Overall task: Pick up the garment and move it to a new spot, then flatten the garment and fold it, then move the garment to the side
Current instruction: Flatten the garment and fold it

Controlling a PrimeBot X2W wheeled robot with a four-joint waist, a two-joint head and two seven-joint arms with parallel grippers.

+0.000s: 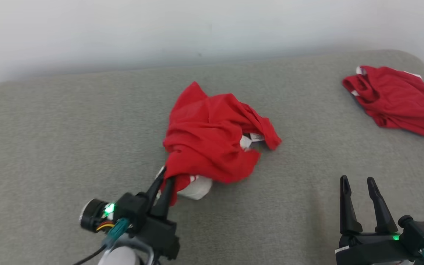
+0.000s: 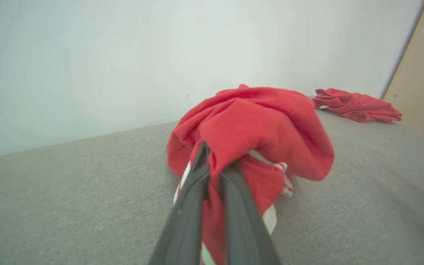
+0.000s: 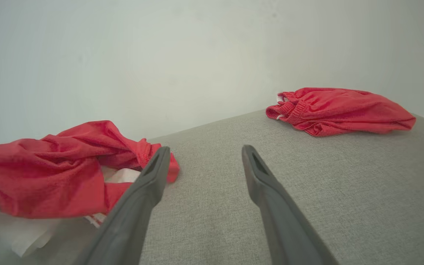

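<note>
Grey surface: left gripper clenched on crumpled red garment's near edge; right gripper spread, empty, clear of it.

Your left hand is clamping the near edge of the red garment mid grey cushion; your right hand is hovering, fingers spread, near the front-right corner.
</note>
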